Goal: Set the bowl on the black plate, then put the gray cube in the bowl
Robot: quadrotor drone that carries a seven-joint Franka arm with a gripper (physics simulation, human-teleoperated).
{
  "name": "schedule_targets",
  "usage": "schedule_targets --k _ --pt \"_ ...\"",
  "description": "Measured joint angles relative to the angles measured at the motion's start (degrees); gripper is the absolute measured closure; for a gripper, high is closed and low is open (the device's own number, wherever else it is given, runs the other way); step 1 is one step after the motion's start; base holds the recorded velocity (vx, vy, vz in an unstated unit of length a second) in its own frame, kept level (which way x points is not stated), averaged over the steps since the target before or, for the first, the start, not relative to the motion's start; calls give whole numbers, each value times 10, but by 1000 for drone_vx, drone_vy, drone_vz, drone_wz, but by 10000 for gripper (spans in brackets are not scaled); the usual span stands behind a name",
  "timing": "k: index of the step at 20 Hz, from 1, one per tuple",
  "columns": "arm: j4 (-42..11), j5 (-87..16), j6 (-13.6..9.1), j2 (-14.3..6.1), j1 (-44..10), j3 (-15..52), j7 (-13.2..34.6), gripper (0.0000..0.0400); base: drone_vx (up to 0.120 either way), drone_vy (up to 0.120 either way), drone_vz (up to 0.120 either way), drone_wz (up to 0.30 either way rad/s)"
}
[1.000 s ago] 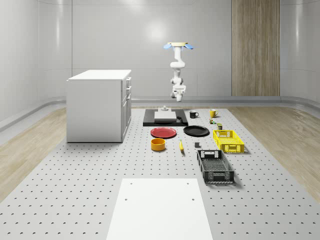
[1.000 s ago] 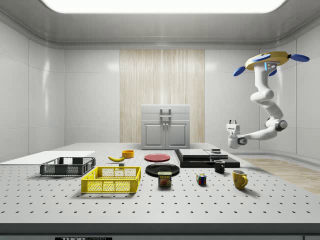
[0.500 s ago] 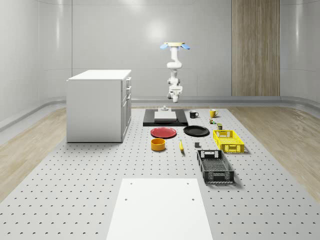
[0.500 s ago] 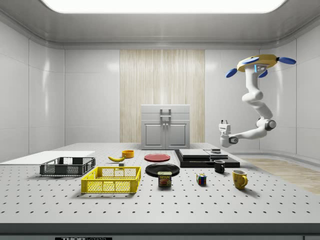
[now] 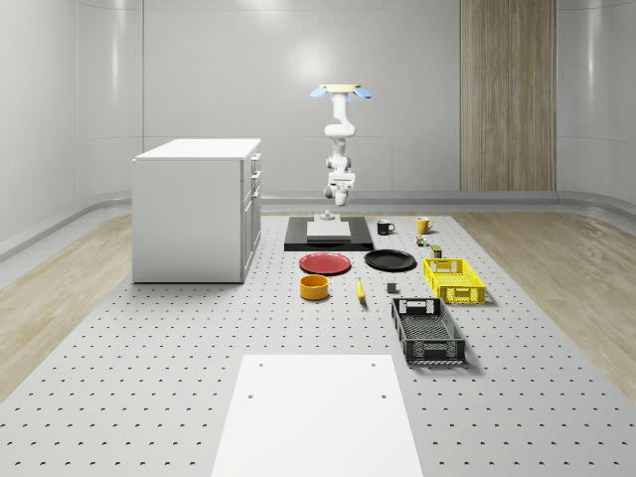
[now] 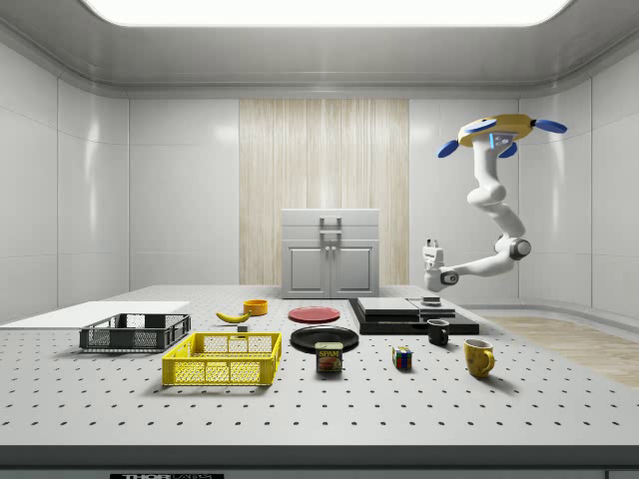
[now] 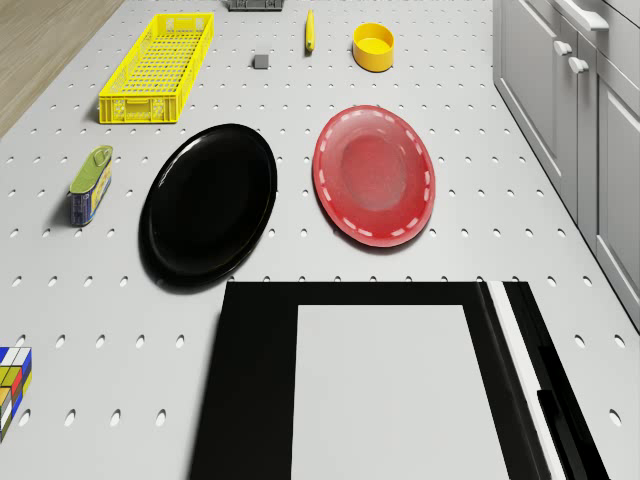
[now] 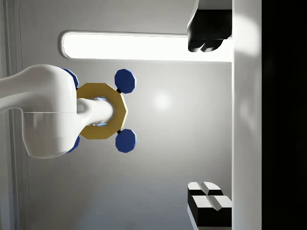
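A: Bowl look?
B: Yellow, round, open-topped, on table near red plate, apart from black plate
A: Drone?
B: Hovers beyond black slab; gripper points up above it, jaws apart

A simulated robotics test lab is indicated by the large perforated desk laid with scattered test objects, the smooth grey curved walls, the single wood-panelled strip, the long ceiling light and a white cabinet.
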Motion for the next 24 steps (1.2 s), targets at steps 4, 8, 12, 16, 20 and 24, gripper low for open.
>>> schedule_targets --k 4,8,12,16,20,24 --pt "-2 -18 2 -1 -4 13 2 0 120 -120 0 0" --pt "-6 -54 4 -3 -12 38 7 0 120 -120 0 0" --pt "-17 -123 7 -7 -27 87 17 0 120 -70 -10 0" --pt "-52 -250 14 -15 -56 175 36 0 120 0 -120 0" --pt "-144 -458 23 -36 -107 308 79 0 120 0 -120 0" --pt "-292 -717 19 -69 -192 451 161 0 120 0 -120 0"
